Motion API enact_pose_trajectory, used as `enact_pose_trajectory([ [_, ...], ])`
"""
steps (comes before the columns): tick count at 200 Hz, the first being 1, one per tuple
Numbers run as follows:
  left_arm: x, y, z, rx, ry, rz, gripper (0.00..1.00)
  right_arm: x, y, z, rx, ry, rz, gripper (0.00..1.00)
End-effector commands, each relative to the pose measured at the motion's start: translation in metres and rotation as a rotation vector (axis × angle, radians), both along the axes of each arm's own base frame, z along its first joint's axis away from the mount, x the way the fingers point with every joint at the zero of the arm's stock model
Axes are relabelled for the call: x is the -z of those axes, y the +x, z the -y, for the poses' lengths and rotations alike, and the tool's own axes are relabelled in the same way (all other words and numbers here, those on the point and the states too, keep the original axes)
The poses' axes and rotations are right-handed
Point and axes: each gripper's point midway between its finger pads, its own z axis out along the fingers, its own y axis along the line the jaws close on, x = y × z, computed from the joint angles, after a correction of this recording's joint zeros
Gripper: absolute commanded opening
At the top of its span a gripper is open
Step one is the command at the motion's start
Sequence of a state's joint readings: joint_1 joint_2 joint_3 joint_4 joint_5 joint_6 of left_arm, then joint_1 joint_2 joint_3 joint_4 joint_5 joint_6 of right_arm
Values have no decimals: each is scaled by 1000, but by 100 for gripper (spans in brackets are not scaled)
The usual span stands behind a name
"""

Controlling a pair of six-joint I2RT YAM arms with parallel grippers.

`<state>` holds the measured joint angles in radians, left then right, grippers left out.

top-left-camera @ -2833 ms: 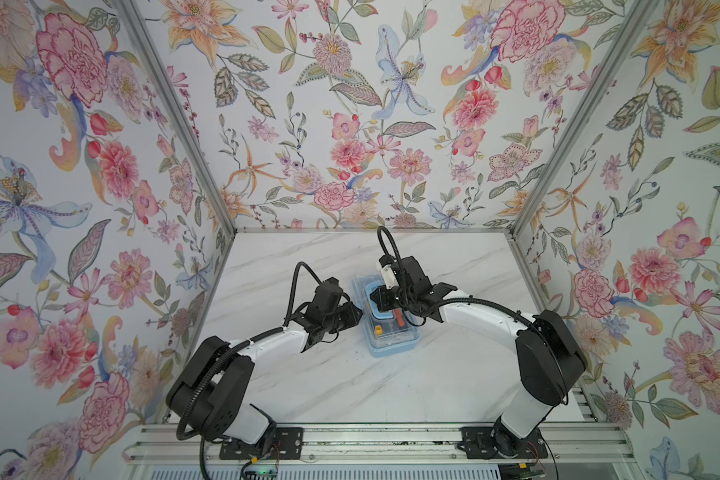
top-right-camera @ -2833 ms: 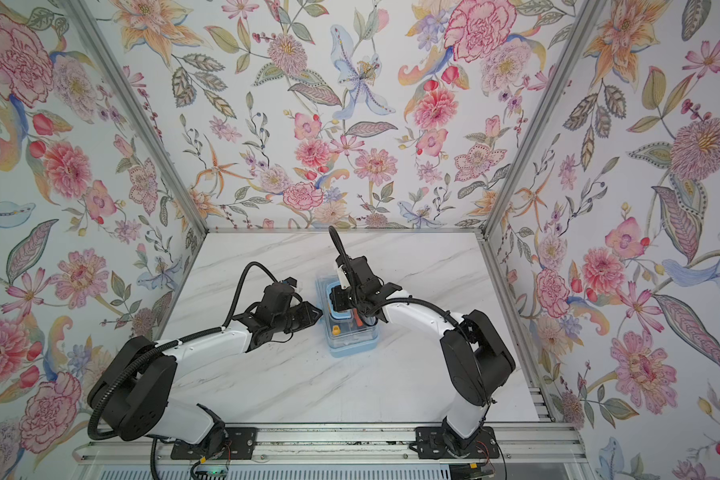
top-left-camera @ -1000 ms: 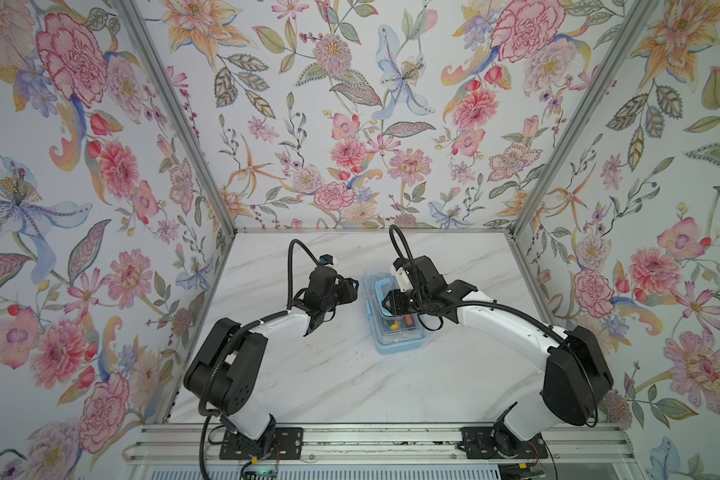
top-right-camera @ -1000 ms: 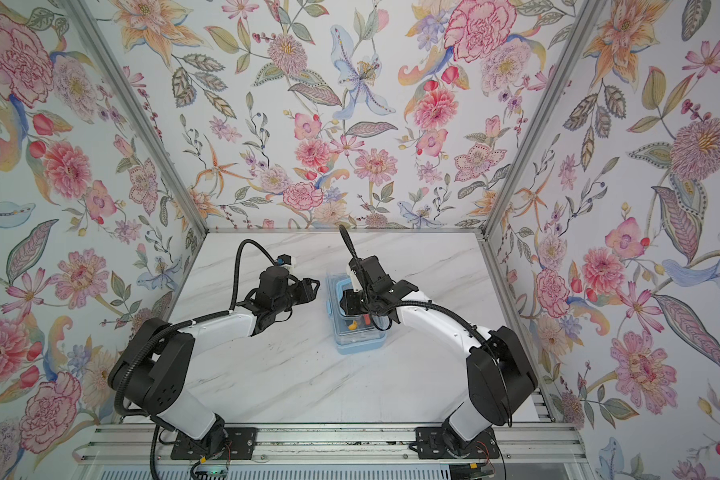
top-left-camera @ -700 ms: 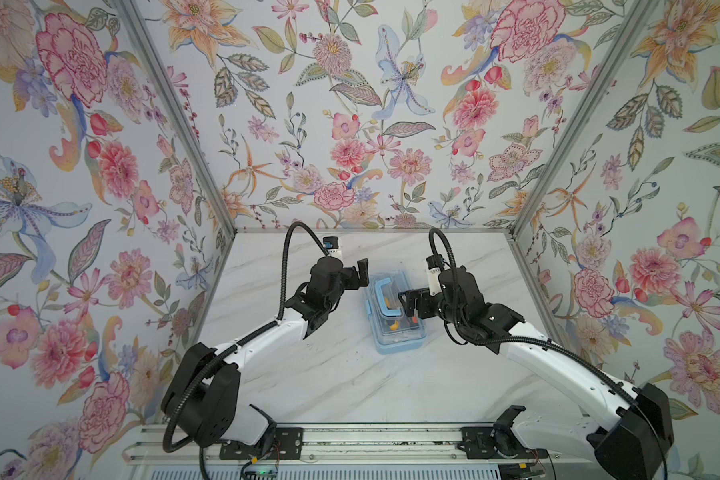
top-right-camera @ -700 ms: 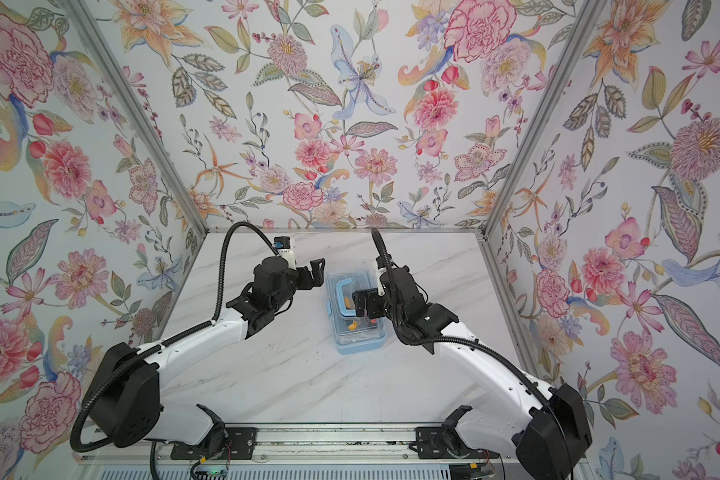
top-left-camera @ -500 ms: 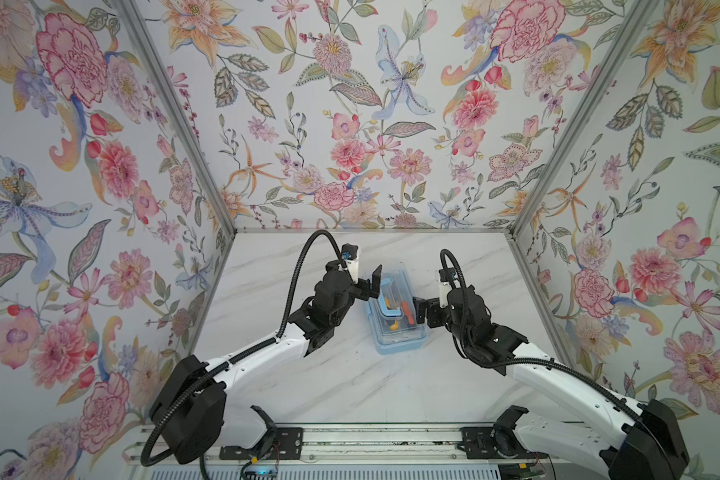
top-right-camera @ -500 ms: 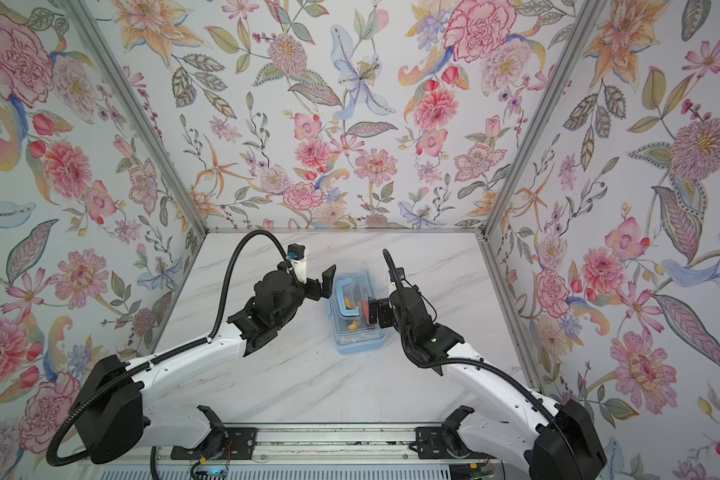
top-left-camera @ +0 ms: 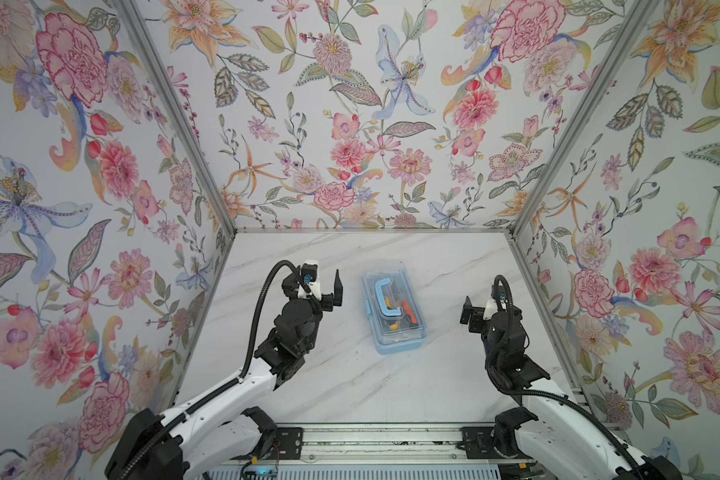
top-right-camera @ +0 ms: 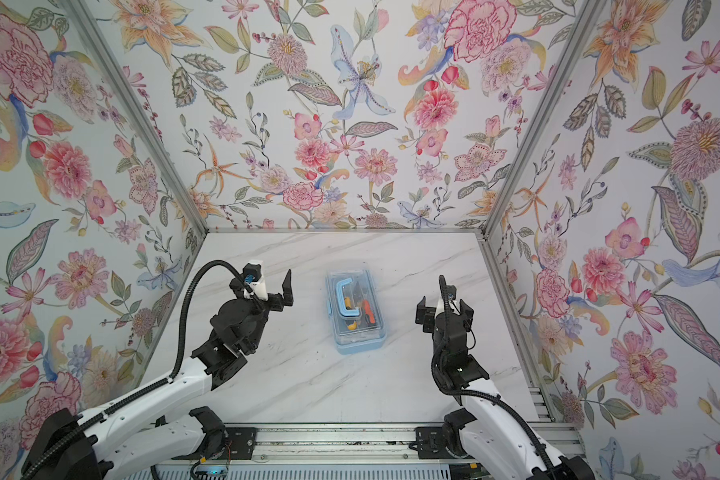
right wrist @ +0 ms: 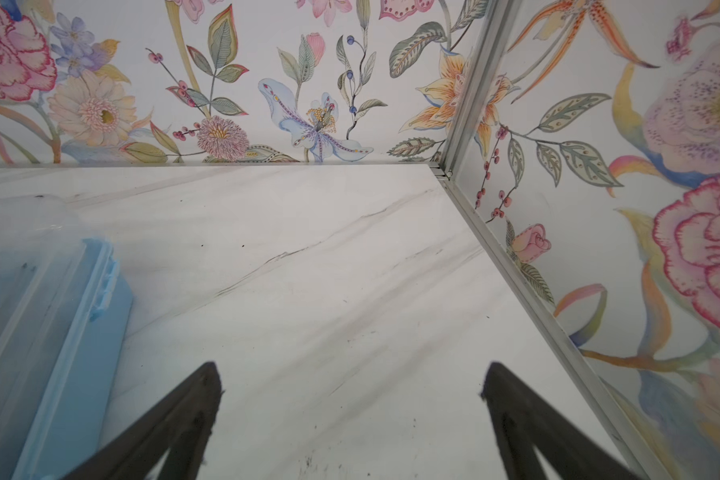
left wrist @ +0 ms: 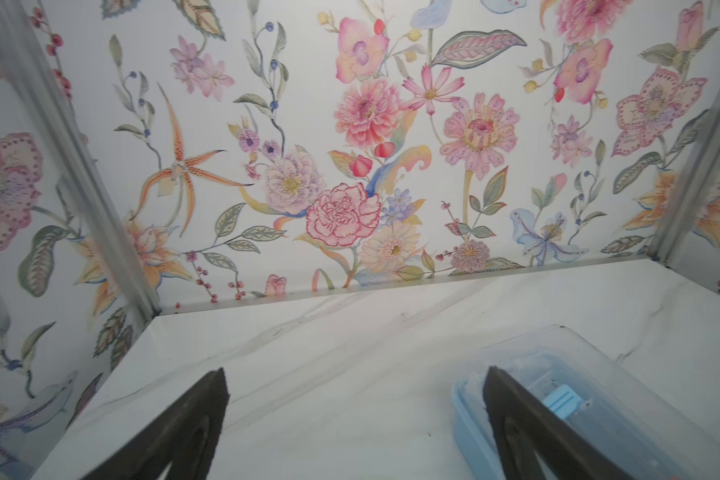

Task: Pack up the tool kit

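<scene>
Blue tool box [top-left-camera: 393, 309], closed, centred on table [top-left-camera: 350, 386]. Wide and empty: left hand [left wrist: 355, 374], right hand [right wrist: 350, 370], flanking it without contact.

Glossy plastic case [top-left-camera: 395, 312] (smooth marble-look table [top-left-camera: 350, 382])

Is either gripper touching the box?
No, in a top view the left gripper and right gripper hang open on either side of the box, clear of it.
</scene>
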<state>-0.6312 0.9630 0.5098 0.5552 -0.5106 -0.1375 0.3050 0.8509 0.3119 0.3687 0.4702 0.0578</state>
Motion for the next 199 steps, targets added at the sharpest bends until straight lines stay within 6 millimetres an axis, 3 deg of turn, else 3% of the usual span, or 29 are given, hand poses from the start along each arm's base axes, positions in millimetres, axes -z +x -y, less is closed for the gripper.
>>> enact_pose_trajectory([
  [1, 22, -7, -58, -189, -2, -2, 99, 6, 13, 11, 17, 24, 55, 99],
  [24, 36, -12, -94, -280, 15, 12, 99, 33, 33, 38, 112, -80, -64, 99],
  [38, 47, -14, -115, -339, 30, 27, 99, 42, 36, 49, 126, 21, 25, 99],
  [46, 55, -11, -124, -349, 29, 14, 99, 40, 41, 41, 31, 25, 94, 99],
  [61, 69, -10, -140, -378, 18, -1, 99, 64, 43, 32, -27, -3, 88, 99],
  [69, 72, -11, -145, -386, 15, 0, 99, 54, 47, 21, -60, -57, 164, 99],
  [73, 70, -11, -147, -393, 15, 8, 99, 56, 48, 17, -54, -79, 138, 99],
  [79, 84, -15, -152, -409, 23, -9, 99, 63, 52, 8, -90, -88, 69, 99],
  [119, 116, -6, -177, -503, 19, 4, 99, 71, 67, 18, -100, -21, 13, 99],
  [130, 118, 3, -173, -486, 60, -19, 99, 72, 66, 18, -93, -28, 11, 99],
  [138, 132, 12, -181, -479, 29, -66, 99, 71, 65, 18, -88, -31, 14, 99],
  [142, 129, 15, -183, -478, 24, -39, 99, 70, 65, 18, -88, -32, 18, 99],
  [151, 126, 20, -168, -413, 71, -18, 99, 70, 65, 18, -83, -35, 21, 99],
  [161, 146, 30, -156, -338, 98, -106, 99, 70, 63, 19, -76, -40, 22, 99],
  [171, 137, 27, -159, -360, 106, -15, 99, 68, 62, 19, -62, -49, 36, 99],
  [177, 145, 25, -159, -356, 100, -59, 99, 68, 61, 19, -55, -54, 39, 99],
  [199, 142, 32, -159, -363, 110, -57, 99, 68, 62, 19, -55, -57, 38, 99],
])
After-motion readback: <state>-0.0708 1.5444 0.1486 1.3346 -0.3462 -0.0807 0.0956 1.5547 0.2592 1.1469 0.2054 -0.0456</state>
